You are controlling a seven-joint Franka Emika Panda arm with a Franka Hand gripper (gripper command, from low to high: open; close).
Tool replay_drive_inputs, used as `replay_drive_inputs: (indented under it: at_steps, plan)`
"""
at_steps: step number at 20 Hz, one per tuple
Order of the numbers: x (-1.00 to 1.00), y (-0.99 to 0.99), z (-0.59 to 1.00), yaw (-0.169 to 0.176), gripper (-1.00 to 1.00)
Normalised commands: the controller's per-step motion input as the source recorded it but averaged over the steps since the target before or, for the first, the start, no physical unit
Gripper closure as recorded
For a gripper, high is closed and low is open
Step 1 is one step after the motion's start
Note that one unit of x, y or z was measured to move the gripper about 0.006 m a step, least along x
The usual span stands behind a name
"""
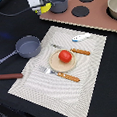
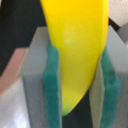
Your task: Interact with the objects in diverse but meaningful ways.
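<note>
Banana (image 2: 75, 50) is being held between the green pads (image 2: 52, 85) of the pincer (image 2: 77, 92); jaws are being kept partly closed on it, pads touching its two sides. Its long axis is running crosswise through the gap, tip ending between the pads. In the exterior view only a bit of yellow is being seen under the white gripper body (image 1: 36, 2), up at the far edge.

Just beside the pincer a grey pot (image 1: 58, 3) is being seen on the toy stove top (image 1: 96, 11); whether the banana is hanging over it or next to it cannot be told.

Well apart from the pincer, toward the camera, the placemat (image 1: 90, 67) is being occupied: white fish-shaped piece (image 1: 81, 37) nearest, then red tomato (image 1: 65, 56) sitting on a round wooden plate (image 1: 55, 64), brown-handled utensils (image 1: 80, 51) around it. Grey frying pan (image 1: 27, 46) is lying off the mat edge, handle pointing away to the exterior view's left. Farthest, another brown-handled piece (image 1: 10, 76) on the dark table.

Judged: any drop onto plate or pan is calling for a long carry toward the camera, banana held roughly level
</note>
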Motion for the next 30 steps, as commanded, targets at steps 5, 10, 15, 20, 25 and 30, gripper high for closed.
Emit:
replay_drive_inputs:
  at_steps: [5,10,15,20,25,30]
  plan:
    - [0.58,-0.71,0.69,0.000,1.00]
    - [0.61,-0.70,0.73,0.000,1.00]
    - [0.62,-0.69,0.70,0.000,1.00]
    - [0.59,-0.71,0.50,0.000,1.00]
    - [0.58,-0.77,0.24,0.000,1.00]
    - [0.57,-0.85,0.03,0.000,1.00]
